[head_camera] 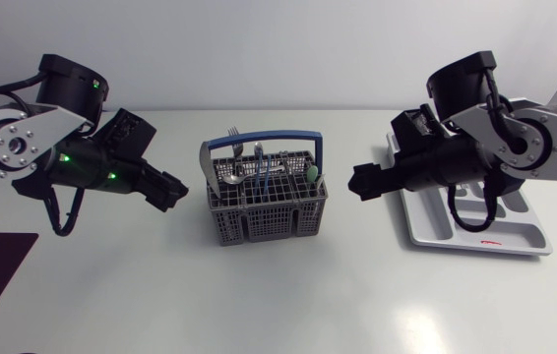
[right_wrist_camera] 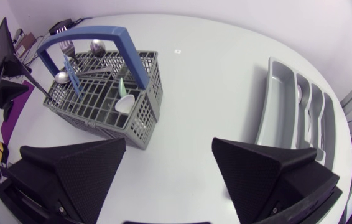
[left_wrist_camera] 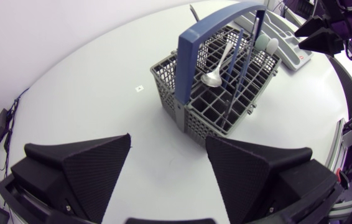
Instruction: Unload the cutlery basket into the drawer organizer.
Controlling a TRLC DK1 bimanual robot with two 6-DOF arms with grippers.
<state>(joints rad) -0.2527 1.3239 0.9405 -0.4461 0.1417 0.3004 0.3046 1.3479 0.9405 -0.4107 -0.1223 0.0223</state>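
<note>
Mid-surface, cutlery basket (head_camera: 264,221) stands loaded; drawer organizer (head_camera: 422,224) lies at its right, prob. for short transfers. Left pincer (head_camera: 178,194) & right pincer (head_camera: 357,182) flank the basket, both spread, empty.

You've got bare tabletop (head_camera: 288,295) on both flanks of the cutlery basket (head_camera: 264,214), an open lane from the left gripper (head_camera: 176,193) and another from the right gripper (head_camera: 360,183). Going in from above, mind the blue handle (head_camera: 259,145) arching across the middle and the cutlery (head_camera: 256,169) standing up around it. Your right arm (head_camera: 495,147) hangs over part of the drawer organizer (head_camera: 520,236).
</note>
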